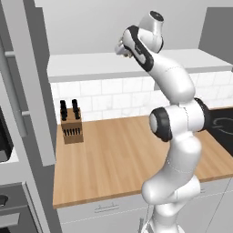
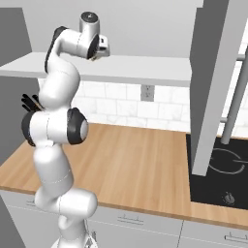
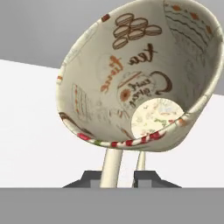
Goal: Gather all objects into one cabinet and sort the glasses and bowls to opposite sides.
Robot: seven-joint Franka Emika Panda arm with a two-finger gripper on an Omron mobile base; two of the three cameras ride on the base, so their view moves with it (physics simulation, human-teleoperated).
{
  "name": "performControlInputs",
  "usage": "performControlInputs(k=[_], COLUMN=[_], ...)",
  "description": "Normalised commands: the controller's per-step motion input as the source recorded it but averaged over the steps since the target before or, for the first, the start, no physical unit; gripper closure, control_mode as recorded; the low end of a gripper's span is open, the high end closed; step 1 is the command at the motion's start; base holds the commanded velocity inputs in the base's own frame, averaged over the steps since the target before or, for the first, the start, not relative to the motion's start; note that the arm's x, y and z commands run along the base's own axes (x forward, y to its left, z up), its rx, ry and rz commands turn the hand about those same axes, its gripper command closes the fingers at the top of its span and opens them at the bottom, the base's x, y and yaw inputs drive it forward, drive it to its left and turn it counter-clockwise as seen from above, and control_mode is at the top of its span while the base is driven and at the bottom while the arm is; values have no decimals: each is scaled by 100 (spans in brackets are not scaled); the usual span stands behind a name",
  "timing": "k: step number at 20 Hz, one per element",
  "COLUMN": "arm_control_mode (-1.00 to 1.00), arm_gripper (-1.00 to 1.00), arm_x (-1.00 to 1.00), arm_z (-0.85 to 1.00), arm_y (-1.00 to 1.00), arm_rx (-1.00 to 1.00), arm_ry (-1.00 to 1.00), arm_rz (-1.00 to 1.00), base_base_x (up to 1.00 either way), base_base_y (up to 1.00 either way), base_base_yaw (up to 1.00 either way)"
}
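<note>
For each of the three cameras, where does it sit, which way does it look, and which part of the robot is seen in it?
Left base view: behind the arm on its left, looking forward and down at the counter and knife block; the arm rises at lower right.
Right base view: behind on the right, facing the same counter and the hob; the arm rises at lower left.
Hand view: on the hand, looking into a beige mug, its handle between the fingers.
Both base views share the counter, the tiled wall and the arm.

The white arm rises bent, elbow forward, wrist raised high; the gripper (image 3: 124,175) holds its 2 fingertips narrowly apart.
</note>
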Motion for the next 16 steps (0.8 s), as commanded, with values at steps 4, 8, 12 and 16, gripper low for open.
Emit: performControlInputs(k=[4,8,12,16], arm_control_mode=[-100,-100,-100,-100], arm_gripper=[100,100,100,100], arm_x=[-57,-74,-94,-100], arm_z=[-4,20,0,0], arm_y=[0,0,0,0], arm_rx=[0,1,2,3], arm_ry=[0,0,0,0], arm_rz=[0,0,0,0], base_base_x=[0,0,0,0], base_base_y=[0,0,0,0], base_base_yaw=[0,0,0,0])
